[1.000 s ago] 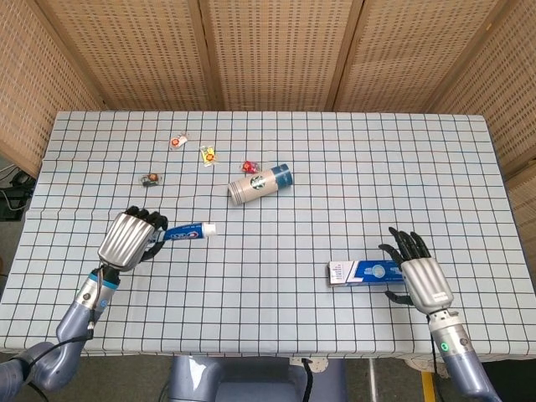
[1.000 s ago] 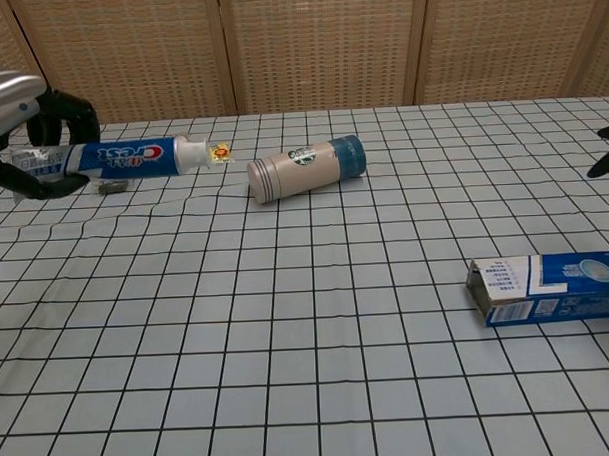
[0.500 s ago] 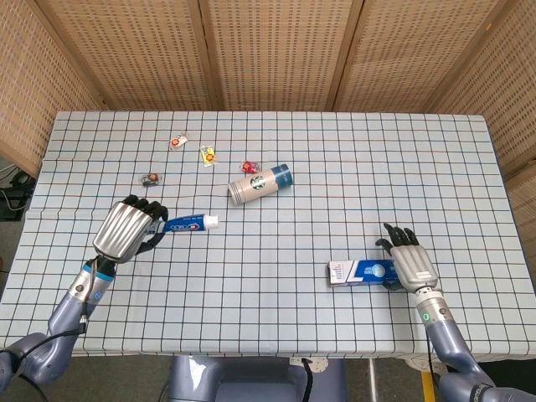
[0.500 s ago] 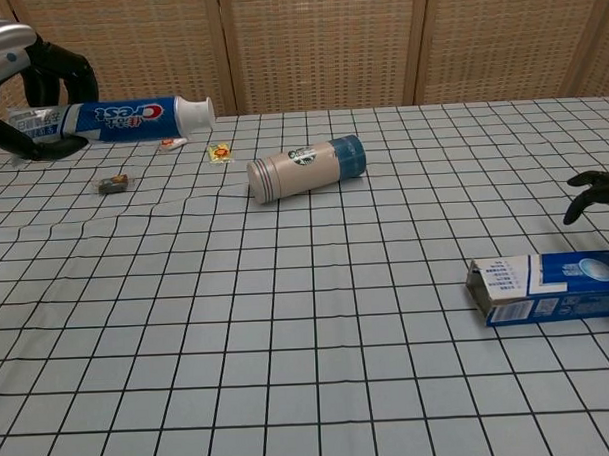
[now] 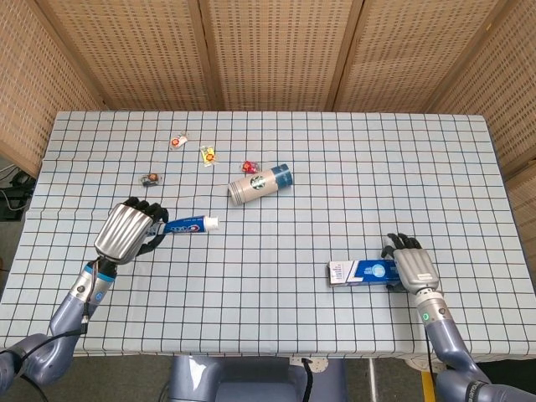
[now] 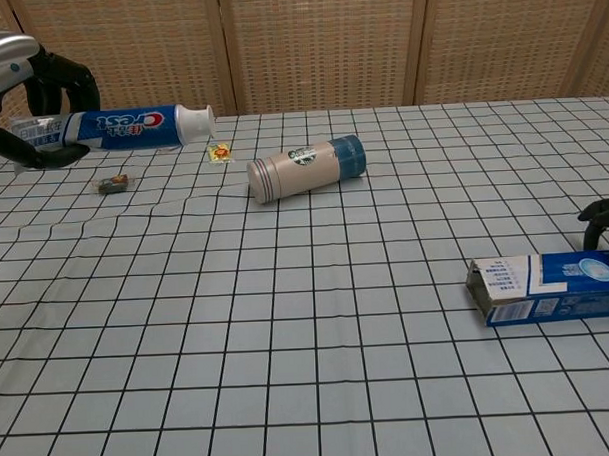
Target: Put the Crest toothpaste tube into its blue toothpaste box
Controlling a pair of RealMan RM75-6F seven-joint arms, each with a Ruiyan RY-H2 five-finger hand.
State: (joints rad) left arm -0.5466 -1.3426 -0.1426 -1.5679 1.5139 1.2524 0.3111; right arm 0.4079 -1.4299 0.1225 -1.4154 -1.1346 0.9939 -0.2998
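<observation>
My left hand (image 5: 127,232) grips the tail of the Crest toothpaste tube (image 5: 188,224) and holds it off the table at the left. The tube lies level with its white cap pointing right. In the chest view the same hand (image 6: 25,93) and tube (image 6: 121,124) show at the upper left. The blue toothpaste box (image 5: 364,272) lies flat near the front right with its open white flap end to the left. My right hand (image 5: 414,266) lies over the box's right end. Its fingers (image 6: 602,218) curl down by the far side of the box (image 6: 552,287). A firm grip cannot be made out.
A beige and blue tumbler (image 5: 260,183) lies on its side mid-table. Several small wrapped candies (image 5: 208,154) are scattered at the back left. The checked tablecloth (image 5: 276,243) covers the table, and wicker screens stand behind it.
My right hand has come down onto the box's right end and its fingers have curled. The left hand has lifted the tube, then levelled and slightly lowered it.
</observation>
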